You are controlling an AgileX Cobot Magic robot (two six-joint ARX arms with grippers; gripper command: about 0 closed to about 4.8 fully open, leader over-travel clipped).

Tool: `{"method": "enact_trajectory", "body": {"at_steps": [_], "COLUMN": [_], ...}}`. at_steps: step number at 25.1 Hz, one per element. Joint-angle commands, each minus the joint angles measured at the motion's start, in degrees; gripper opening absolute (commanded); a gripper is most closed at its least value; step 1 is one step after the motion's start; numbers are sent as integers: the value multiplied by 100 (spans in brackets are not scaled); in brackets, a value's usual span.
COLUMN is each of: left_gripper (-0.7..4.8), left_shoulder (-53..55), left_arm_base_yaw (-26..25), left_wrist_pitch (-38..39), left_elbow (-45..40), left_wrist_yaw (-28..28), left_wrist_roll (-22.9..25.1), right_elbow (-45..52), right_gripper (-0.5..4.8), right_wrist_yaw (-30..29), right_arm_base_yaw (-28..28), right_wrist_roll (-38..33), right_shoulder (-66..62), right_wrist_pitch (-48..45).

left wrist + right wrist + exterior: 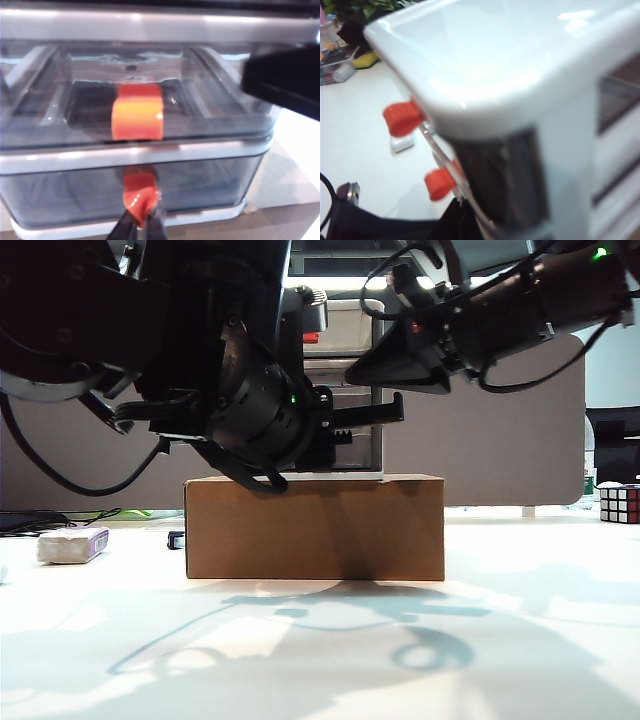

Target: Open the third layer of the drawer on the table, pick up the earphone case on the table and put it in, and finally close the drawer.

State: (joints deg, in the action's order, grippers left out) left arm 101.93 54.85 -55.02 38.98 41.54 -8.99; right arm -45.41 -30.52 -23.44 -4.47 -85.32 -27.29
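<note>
The drawer [345, 328] stands on a brown cardboard box, its white frame [485, 55] filling the right wrist view. My left gripper [142, 227] is shut on the red-orange handle [139, 192] of the third layer [205, 185], the lowest drawer, which sits pushed in. In the exterior view my left gripper [388, 412] reaches in at that low level. My right gripper [352, 372] hovers by the unit's upper part, seen as a dark shut wedge; its blurred fingertips [462, 217] sit beside the front corner. A small whitish rounded thing [402, 143] on the table looks like the earphone case.
The cardboard box [315, 530] rests mid-table [320, 660]. A white-and-purple block [72, 545] lies to the left and a Rubik's cube [620, 503] at the far right. The middle drawer's handle [137, 117] is just above the gripped one.
</note>
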Motion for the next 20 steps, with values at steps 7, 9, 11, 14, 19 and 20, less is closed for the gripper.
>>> {"method": "enact_trajectory", "body": {"at_steps": [7,9,11,14,19,20], "left_gripper": [-6,-6,-6,-6,-6,-6], "left_shoulder": [-15,-22,-24,-24,-131,-166], "left_arm_base_yaw": [179,372,496,710,1123,1167], "left_wrist_pitch": [20,87,166,284,809,890], "left_elbow": [13,7,7,4,-15,-39], "left_wrist_yaw": [138,385,503,649,1012,1012], "left_wrist_roll": [-4,-2,-4,-33,-470,-566], "right_elbow": [-197,-197,-197,-197,-197,-197], "right_gripper": [-6,-6,-6,-6,-6,-6], "right_wrist_yaw": [105,105,103,103,101,101], "right_arm_base_yaw": [-7,-7,-7,-7,-7,-7], "right_wrist_roll": [-2,-2,-2,-2,-2,-2], "right_shoulder": [-92,-92,-92,-92,-92,-92], "right_wrist_pitch": [-24,-2,7,9,11,9]}}
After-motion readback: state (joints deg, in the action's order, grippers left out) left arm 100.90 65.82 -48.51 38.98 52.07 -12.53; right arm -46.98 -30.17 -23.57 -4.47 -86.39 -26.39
